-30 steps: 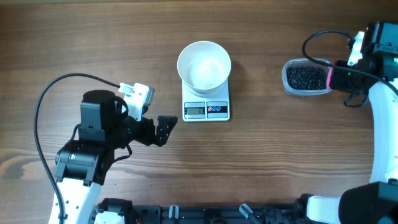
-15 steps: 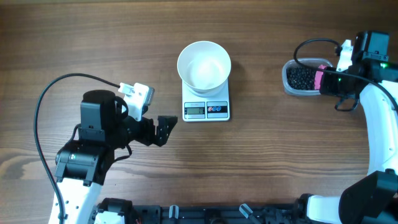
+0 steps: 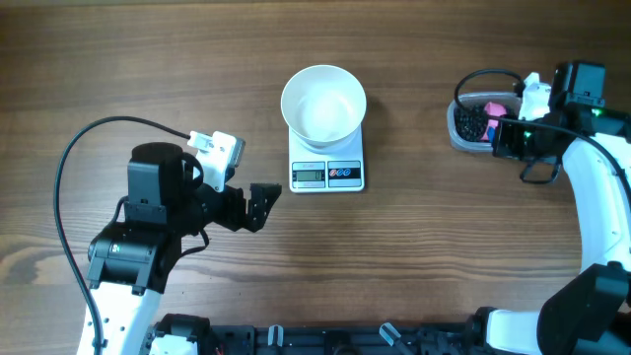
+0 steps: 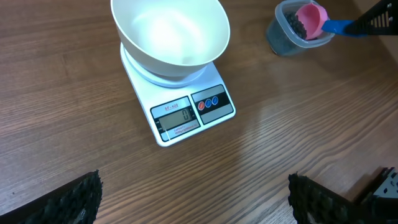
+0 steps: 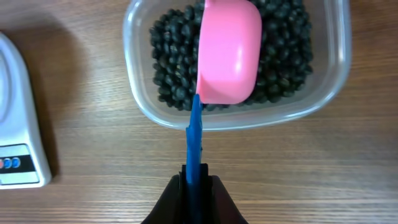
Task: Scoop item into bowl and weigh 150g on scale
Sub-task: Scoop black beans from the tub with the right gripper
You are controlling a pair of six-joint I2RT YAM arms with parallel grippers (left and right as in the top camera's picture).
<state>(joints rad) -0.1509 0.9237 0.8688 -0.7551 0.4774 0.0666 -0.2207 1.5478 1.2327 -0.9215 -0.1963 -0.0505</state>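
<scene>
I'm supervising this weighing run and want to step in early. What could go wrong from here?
The right fingers pinch only the thin blue handle of the pink scoop; loaded, it might twist and spill beans. Nothing steadies the clear tub, so digging could shove it. The carry to the bowl on the scale crosses a stretch of table, where beans may drop.

The only furniture in view is a brown wooden table (image 3: 444, 256), and it fills every view. Its dark grain lines run from left to right. The surface is smooth and slightly glossy, with a pale soft reflection of light (image 4: 273, 115) on the wood.
</scene>
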